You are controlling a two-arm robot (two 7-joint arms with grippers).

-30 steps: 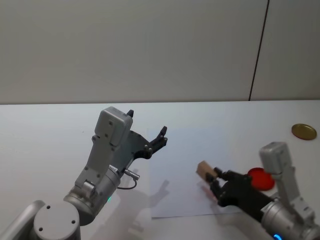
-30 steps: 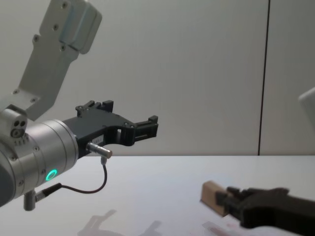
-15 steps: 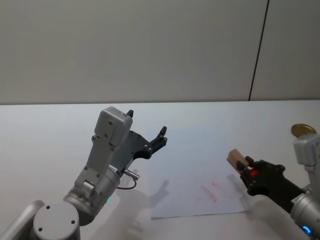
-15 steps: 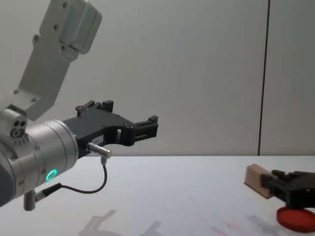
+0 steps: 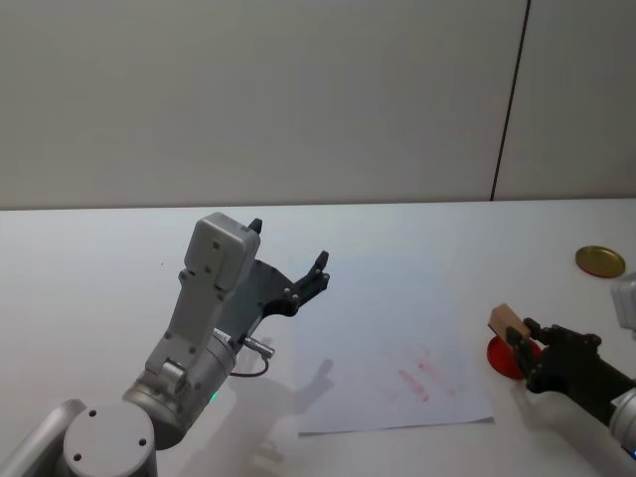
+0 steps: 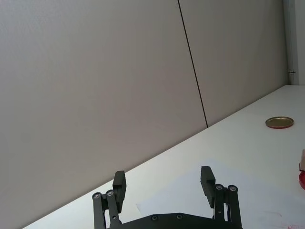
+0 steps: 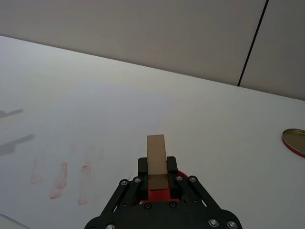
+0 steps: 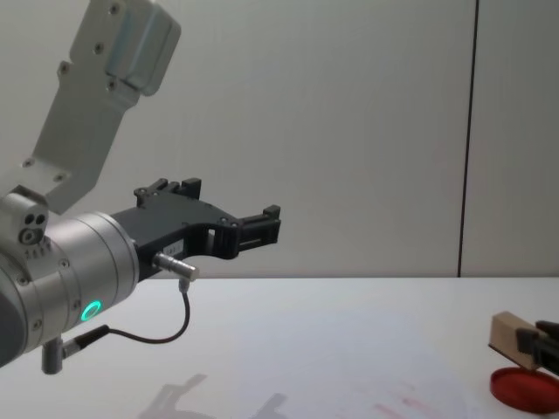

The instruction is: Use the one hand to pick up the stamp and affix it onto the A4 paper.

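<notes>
The stamp [image 5: 510, 323], a tan wooden block, is held in my right gripper [image 5: 527, 346], which is shut on it. It hangs tilted just above the red ink pad [image 5: 498, 356], to the right of the A4 paper [image 5: 383, 318]. The right wrist view shows the stamp [image 7: 157, 153] upright between the black fingers [image 7: 143, 166], with red showing beneath. Faint red prints [image 7: 62, 176] mark the paper. In the chest view the stamp [image 8: 514, 337] sits over the ink pad [image 8: 522, 389]. My left gripper [image 5: 290, 246] hovers open and empty above the paper's left edge.
A gold round lid [image 5: 600, 261] lies at the far right of the white table [image 5: 99, 278], beyond the ink pad. A grey wall runs behind the table. The left arm's silver body stands raised at the front left.
My right gripper has carried the stamp rightward, off the paper, to above the red ink pad. Red prints now show where it was. The left arm has not moved.
</notes>
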